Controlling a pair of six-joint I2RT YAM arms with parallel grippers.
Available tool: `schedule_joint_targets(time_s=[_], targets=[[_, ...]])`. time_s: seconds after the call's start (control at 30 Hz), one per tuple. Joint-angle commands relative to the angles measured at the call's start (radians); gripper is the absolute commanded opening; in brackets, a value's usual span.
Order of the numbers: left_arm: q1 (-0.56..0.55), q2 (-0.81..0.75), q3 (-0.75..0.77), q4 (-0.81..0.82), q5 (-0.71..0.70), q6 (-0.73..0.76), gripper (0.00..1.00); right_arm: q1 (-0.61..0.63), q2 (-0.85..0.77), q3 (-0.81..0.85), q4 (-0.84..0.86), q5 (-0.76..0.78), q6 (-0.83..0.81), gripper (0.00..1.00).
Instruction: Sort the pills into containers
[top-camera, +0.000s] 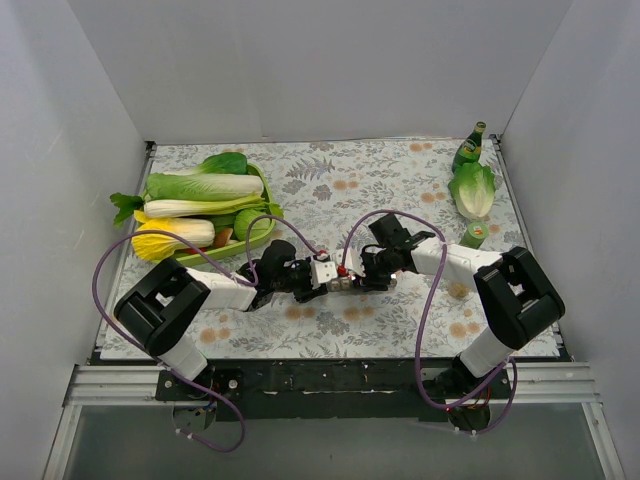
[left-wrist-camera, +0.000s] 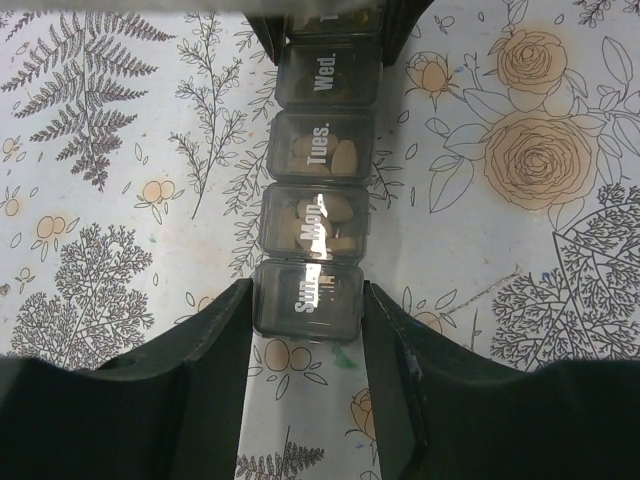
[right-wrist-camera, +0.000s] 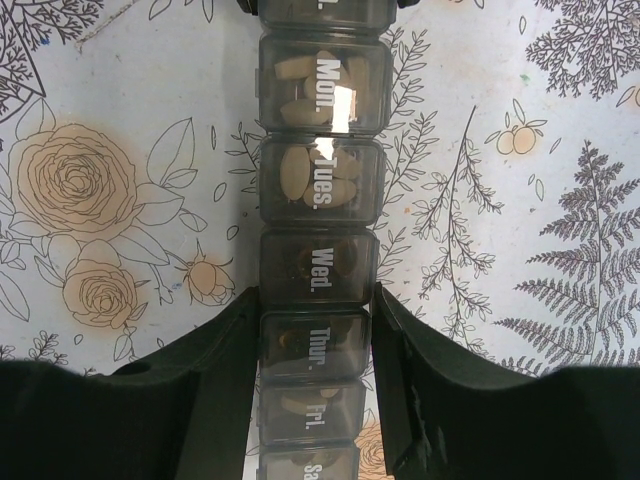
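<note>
My left pincer (left-wrist-camera: 308, 300) is narrowed onto the end of the containers (left-wrist-camera: 320, 225). Its two dark fingers (left-wrist-camera: 215, 345) press against both sides of the compartment marked "Sun." My right pincer (right-wrist-camera: 315, 325) is clamped the same way farther along the strip, its jaws tight on the sides of the one marked "Thur."

White letters run along the lids. From my left wrist I read "Sun.", "Mon.", "Tues." and "Wed." From my right I read "Mon.", "Tues.", "Wed.", "Thur." and "Fri.", then a cut-off "Sa".

Pale tan oval pills (left-wrist-camera: 340, 210) lie under the smoky lids of "Mon." and "Tues." The darker contents of "Wed." and "Thur." I cannot make out.

The strip lies flat on the flowered tablecloth (top-camera: 380, 180), mid-table between my two arms. A tray of leafy vegetables (top-camera: 262, 178) sits far left, and a small green bottle (top-camera: 470, 147) far right.
</note>
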Motion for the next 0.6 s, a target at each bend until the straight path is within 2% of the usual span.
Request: schedule_joint_targets(time_s=[0.0, 0.27, 0.57], targets=[[-0.010, -0.028, 0.023, -0.025, 0.006, -0.023, 0.20, 0.006, 0.004, -0.022, -0.014, -0.009, 0.011, 0.37], [-0.010, -0.061, 0.046, -0.133, 0.090, -0.054, 0.06, 0.006, 0.013, -0.034, -0.003, 0.001, 0.008, 0.36], [-0.002, -0.075, 0.048, -0.167, 0.164, -0.086, 0.06, 0.009, 0.011, -0.065, 0.024, 0.009, 0.005, 0.35]])
